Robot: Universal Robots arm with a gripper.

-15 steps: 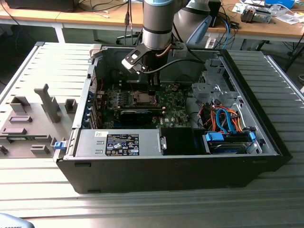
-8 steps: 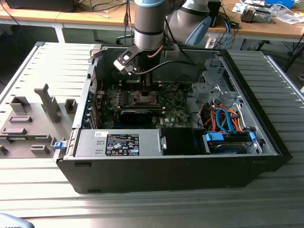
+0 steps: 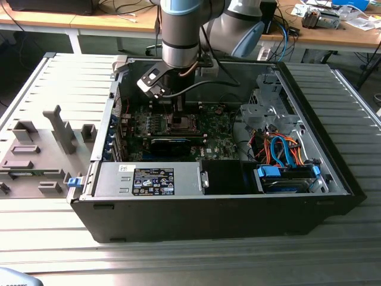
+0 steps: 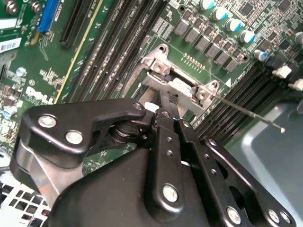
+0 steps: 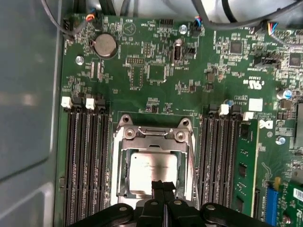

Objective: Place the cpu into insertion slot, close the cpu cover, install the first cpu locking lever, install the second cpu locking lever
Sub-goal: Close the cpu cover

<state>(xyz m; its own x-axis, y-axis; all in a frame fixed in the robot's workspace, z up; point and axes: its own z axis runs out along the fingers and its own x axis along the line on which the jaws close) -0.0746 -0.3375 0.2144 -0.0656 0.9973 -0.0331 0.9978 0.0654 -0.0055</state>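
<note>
The cpu (image 5: 150,169) lay in the insertion slot (image 5: 124,176) under the lowered cpu cover (image 5: 152,141). The hand (image 5: 163,183), fingers pressed together and empty, hovered at the cover's edge. The cover looked thin, stiff and light, probably best pushed on its rim.

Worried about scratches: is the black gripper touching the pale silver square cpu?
Cannot tell: in the first wrist view the black gripper overlaps the pale silver cpu.

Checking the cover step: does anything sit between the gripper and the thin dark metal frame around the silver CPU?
Nothing visible does. In the first wrist view the shut black gripper is at the edge of the thin dark metal cpu cover, with the pale silver square cpu showing through its window.
</note>
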